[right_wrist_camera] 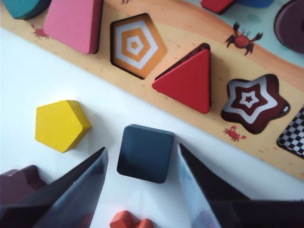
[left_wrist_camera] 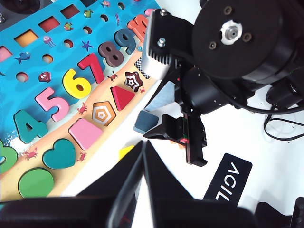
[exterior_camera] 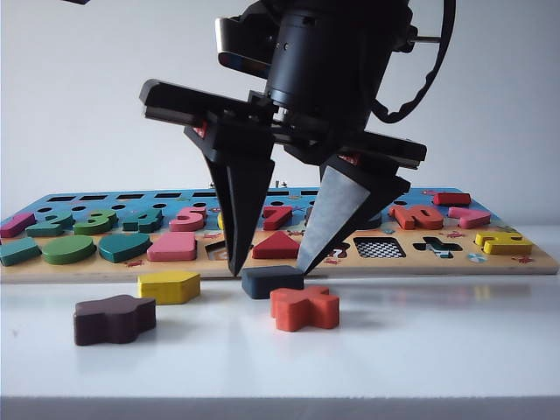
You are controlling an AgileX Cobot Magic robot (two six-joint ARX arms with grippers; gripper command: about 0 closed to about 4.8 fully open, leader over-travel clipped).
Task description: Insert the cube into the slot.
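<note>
The cube (exterior_camera: 272, 282) is a flat dark navy square block lying on the white table just in front of the puzzle board; it also shows in the wrist views as the cube (right_wrist_camera: 145, 153) and the cube (left_wrist_camera: 147, 121). My right gripper (exterior_camera: 269, 271) points down over it, open, with one finger on each side and a narrow gap showing on both sides in the right wrist view (right_wrist_camera: 142, 147). The slot (exterior_camera: 379, 248) is the checkerboard-floored square recess in the board's front row, to the right of the cube, and only its edge shows in the right wrist view. My left gripper (left_wrist_camera: 144, 142) hangs shut and empty above the table.
The wooden puzzle board (exterior_camera: 525, 261) runs across the back. Loose on the table lie a yellow pentagon block (exterior_camera: 169, 286), a dark brown wavy block (exterior_camera: 114, 318) and an orange cross block (exterior_camera: 304, 307) right in front of the cube. A pentagon recess (right_wrist_camera: 137, 45) and star recess (right_wrist_camera: 251, 102) lie nearby.
</note>
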